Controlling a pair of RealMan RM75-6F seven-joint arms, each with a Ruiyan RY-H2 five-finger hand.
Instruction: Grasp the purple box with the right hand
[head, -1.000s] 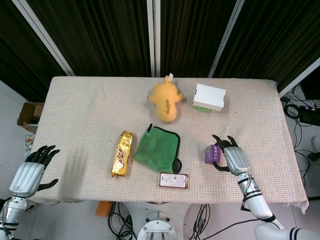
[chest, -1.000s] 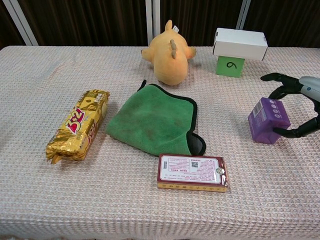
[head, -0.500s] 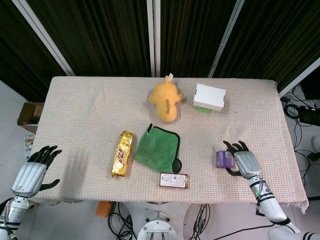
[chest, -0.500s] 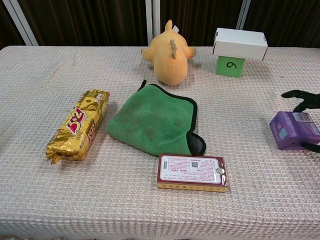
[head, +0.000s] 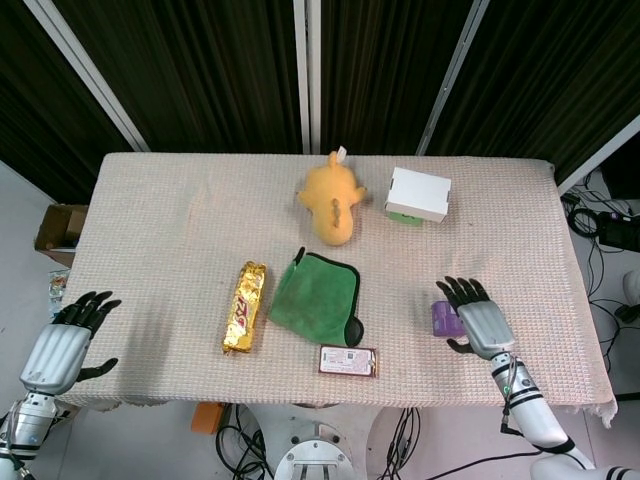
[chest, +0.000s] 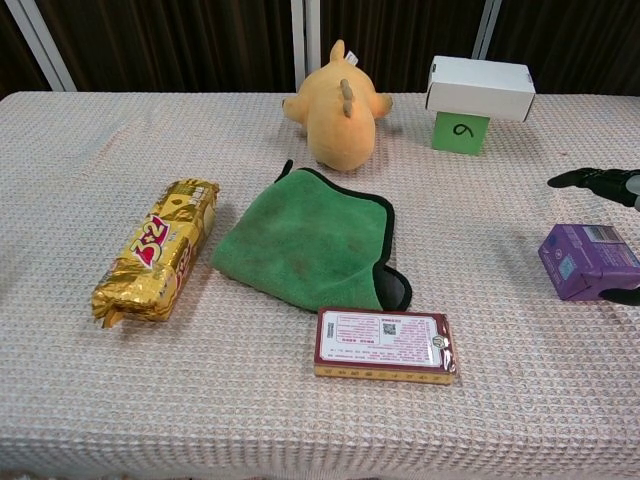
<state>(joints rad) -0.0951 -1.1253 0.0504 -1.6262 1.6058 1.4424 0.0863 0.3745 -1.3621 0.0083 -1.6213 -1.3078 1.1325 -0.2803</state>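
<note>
Purple box (chest: 592, 260) lies on its side near the right front part of the table (head: 180, 210), right of the maroon packet (chest: 385, 345). The right hand (head: 478, 322) sits over it with fingers apart, a thumb below and fingers beyond it, not yet clamped as far as I can tell. A good grasp, I judge, means closing evenly across the long faces without pushing it toward the edge. The left hand (head: 62, 345) rests spread and empty.

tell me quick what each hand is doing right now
Left hand: open, fingers apart, holding nothing.
Right hand: fingers spread around the purple box; cannot tell if it grips.
</note>
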